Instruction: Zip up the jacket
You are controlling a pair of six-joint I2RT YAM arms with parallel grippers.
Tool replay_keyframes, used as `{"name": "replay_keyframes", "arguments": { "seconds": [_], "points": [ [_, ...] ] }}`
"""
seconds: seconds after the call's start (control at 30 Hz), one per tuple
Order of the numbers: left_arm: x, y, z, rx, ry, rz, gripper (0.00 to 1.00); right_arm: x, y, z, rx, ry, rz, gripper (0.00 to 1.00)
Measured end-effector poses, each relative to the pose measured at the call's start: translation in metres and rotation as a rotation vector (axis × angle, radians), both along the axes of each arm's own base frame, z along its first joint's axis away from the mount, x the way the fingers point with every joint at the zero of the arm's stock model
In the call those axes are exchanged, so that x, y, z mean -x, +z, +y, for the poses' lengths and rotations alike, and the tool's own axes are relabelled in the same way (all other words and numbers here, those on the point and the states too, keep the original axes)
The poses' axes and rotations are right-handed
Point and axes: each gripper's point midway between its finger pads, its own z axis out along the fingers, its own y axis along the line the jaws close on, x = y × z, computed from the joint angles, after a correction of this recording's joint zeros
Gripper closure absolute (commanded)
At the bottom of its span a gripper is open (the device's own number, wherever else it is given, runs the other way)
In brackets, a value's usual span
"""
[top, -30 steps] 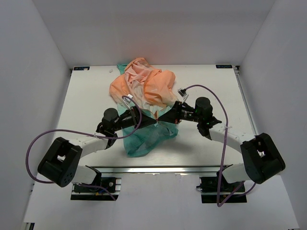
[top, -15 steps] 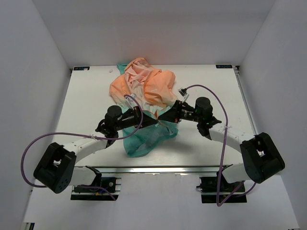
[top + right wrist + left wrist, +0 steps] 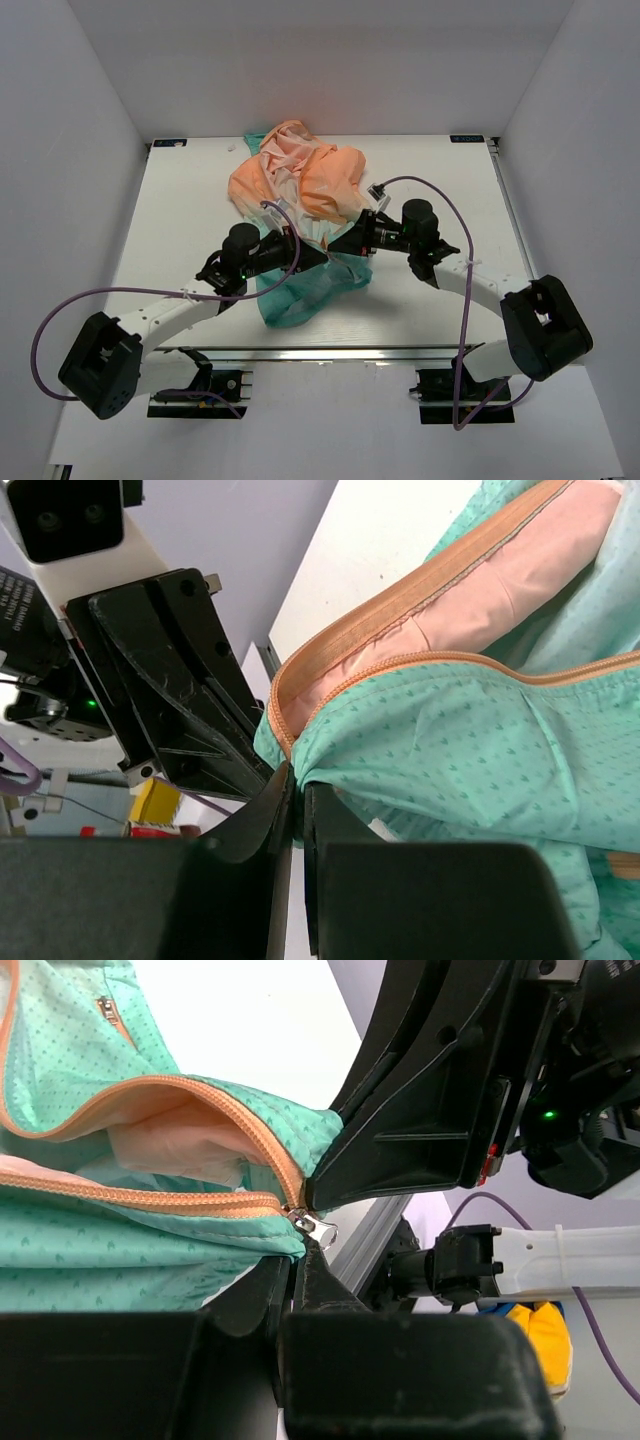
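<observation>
The jacket [image 3: 300, 185] lies bunched mid-table, its peach part toward the back and its teal part [image 3: 300, 290] toward the front. Both grippers meet at its teal front hem, tip to tip. My left gripper [image 3: 322, 256] [image 3: 301, 1250] is shut at the bottom end of the orange zipper [image 3: 150, 1203], with the silver zipper pull [image 3: 318, 1228] at its tips. Above the pull the two zipper sides gape apart. My right gripper [image 3: 337, 249] [image 3: 297, 777] is shut on the teal hem [image 3: 450, 740] beside the zipper's lower end [image 3: 283, 730].
The white table [image 3: 180, 220] has white walls on three sides. A metal rail [image 3: 320, 352] runs along its front edge. Purple cables [image 3: 440, 195] loop over both arms. A yellow object [image 3: 545, 1335] shows below the table level.
My left arm has turned a little, and its gripper has closed at the zipper's bottom end. The right gripper keeps its hold and has barely shifted.
</observation>
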Motion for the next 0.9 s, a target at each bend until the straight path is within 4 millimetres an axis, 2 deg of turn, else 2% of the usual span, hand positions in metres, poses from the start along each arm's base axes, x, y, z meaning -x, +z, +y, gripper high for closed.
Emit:
{"name": "replay_keyframes", "arguments": {
  "seconds": [0.2,0.23,0.3,0.33,0.43,0.53,0.63,0.8,0.9],
  "points": [
    [0.004,0.002,0.002,-0.021,0.018,0.015,1.00,0.000,-0.003,0.001,0.059,0.026,-0.027,0.73],
    [0.006,0.002,0.000,-0.027,0.009,0.023,1.00,-0.003,-0.004,0.001,0.071,0.017,-0.040,0.65],
    [0.011,0.002,-0.002,-0.041,-0.003,0.040,1.00,-0.005,-0.005,-0.002,0.103,0.004,-0.061,0.58],
    [0.012,0.002,-0.003,-0.046,-0.007,0.046,1.00,-0.005,-0.006,-0.005,0.122,-0.002,-0.073,0.44],
    [0.011,0.007,-0.005,-0.054,-0.008,0.055,1.00,-0.003,-0.011,-0.015,0.190,-0.026,-0.105,0.23],
    [0.009,0.010,-0.006,-0.060,-0.006,0.061,1.00,-0.002,-0.014,-0.028,0.278,-0.052,-0.154,0.19],
    [0.008,0.007,-0.005,-0.078,0.001,0.080,1.00,0.000,-0.009,-0.042,0.352,-0.068,-0.224,0.11],
    [0.003,0.008,-0.002,-0.129,0.031,0.113,1.00,0.006,0.005,-0.060,0.459,-0.071,-0.403,0.12],
    [-0.004,0.012,0.000,-0.170,0.060,0.140,1.00,0.018,0.012,-0.055,0.497,-0.007,-0.527,0.13]
  ]
}}
